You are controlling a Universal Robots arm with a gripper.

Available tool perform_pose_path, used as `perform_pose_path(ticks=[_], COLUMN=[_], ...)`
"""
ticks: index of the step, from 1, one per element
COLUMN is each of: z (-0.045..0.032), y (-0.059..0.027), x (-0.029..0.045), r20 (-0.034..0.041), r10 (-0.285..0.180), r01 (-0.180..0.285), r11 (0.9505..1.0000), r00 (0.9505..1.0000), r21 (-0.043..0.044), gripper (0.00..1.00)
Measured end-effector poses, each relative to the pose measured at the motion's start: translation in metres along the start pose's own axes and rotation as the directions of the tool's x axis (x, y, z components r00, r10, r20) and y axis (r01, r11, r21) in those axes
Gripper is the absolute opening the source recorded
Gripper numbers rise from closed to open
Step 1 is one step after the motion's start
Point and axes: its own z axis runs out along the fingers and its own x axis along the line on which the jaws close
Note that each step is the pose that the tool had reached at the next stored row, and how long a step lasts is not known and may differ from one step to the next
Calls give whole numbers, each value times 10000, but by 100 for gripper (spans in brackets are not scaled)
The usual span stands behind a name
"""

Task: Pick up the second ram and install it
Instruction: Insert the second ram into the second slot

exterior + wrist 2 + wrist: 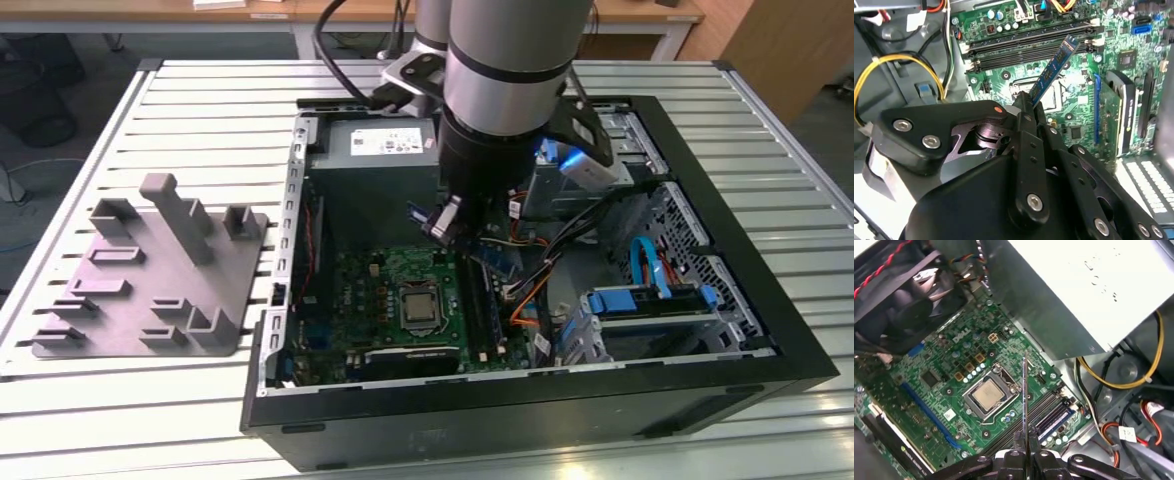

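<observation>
Gripper (457,236) of mine hangs inside the open computer case (534,400), jaws pinching the second ram (495,261) around its middle, so I judge the pick-up half of the job done. Reading the exterior view from its left, the grey holder block (160,275) sits on the slatted table (80,400), well apart from the stick I carry. Next comes the case wall, then the green motherboard (360,290) with its CPU socket (420,305). Just beside that, toward the exterior view's right, run the long black memory slots (483,315), and the drive cage (654,300) with its blue parts lies furthest over. The second ram is in the air above the motherboard, near the memory slots but apart from them. In the second wrist view it juts tilted from my jaws, with the memory slots beyond one end; in the first wrist view it shows edge-on over the board. The install itself is not yet done, as I read it, since the stick sits in no slot. Whether another stick already fills a neighbouring slot, I cannot tell.
</observation>
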Motion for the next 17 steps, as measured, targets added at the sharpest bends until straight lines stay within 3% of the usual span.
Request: perform_pose_path(ticks=[4,9,13,17], z=[3,5,7,8], y=[0,0,0,-1], x=[0,0,0,0], r20=[36,73,105,139], r10=[740,1448,2054,2634], r01=[-740,-1449,-2055,-2636], r11=[9973,9894,9786,9646], r00=[9973,9894,9786,9646], r21=[30,57,78,98], gripper=[14,14,14,14])
